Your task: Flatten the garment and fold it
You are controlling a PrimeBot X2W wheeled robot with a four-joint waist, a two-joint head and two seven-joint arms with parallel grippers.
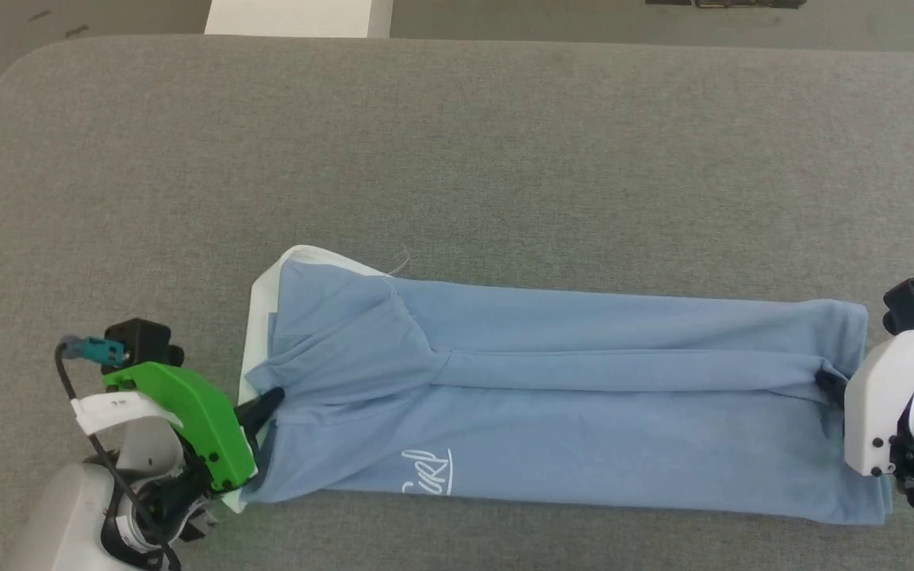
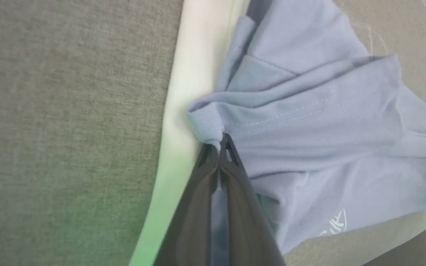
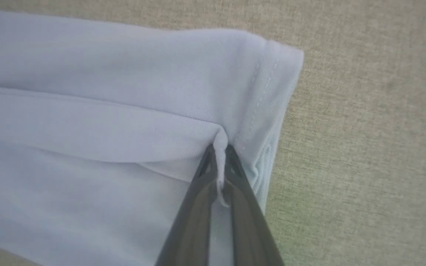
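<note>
The left gripper point(image 1: 272, 396) was seen at the lower left of the head view, reaching rightward from a green wrist cover point(image 1: 187, 412) carried on a pale forearm point(image 1: 60, 515). Its two dark fingers point(image 2: 246, 214) were pressed together at the tips, and a pinch of the garment point(image 1: 584, 412) was caught between them. The right gripper point(image 1: 827, 381) was held at the right edge, pointed leftward from a white wrist cover point(image 1: 881, 396). Its tips were likewise closed, with a thin fold of the garment clamped between them. The two grippers were set well apart and pointed toward each other.
</note>
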